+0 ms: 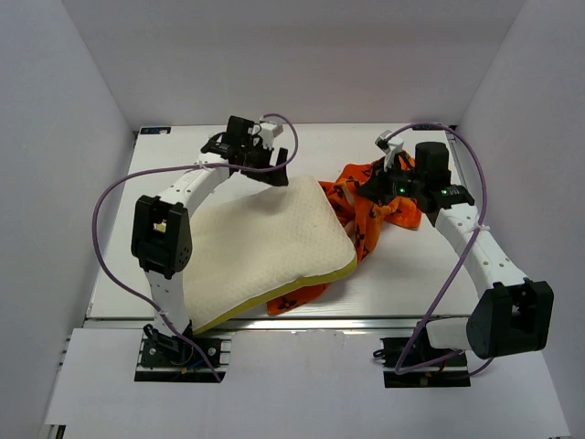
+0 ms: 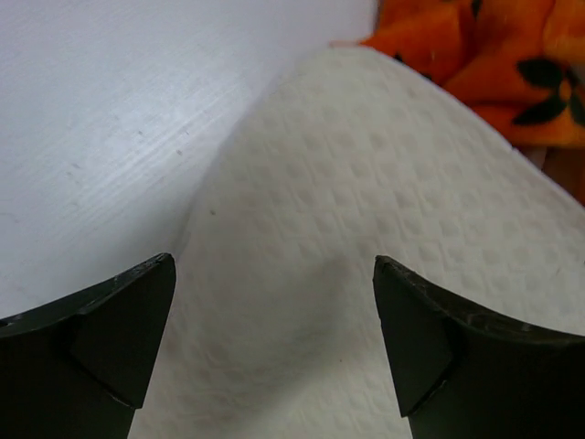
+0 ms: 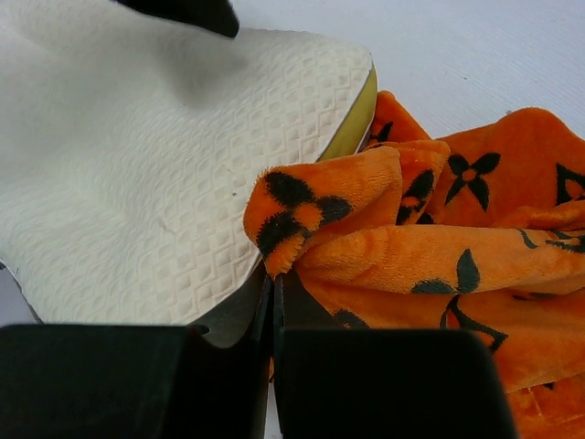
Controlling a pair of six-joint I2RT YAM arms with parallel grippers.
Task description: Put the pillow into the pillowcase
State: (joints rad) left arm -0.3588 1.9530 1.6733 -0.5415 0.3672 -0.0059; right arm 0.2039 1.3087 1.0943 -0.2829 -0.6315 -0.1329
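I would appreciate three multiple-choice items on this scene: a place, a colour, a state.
1. Where is the orange fabric pillowcase relative to the cream-white foam pillow, seen from above?
A. Mostly right
B. On top
C. Left
2. The pillow's side band is:
A. blue
B. yellow
C. green
3. The left tool is:
A. shut on the pillowcase
B. shut empty
C. open above the pillow
1 A, orange heap beside its right edge; 2 B, yellow shows along the edge; 3 C, jaws wide apart over the pillow.
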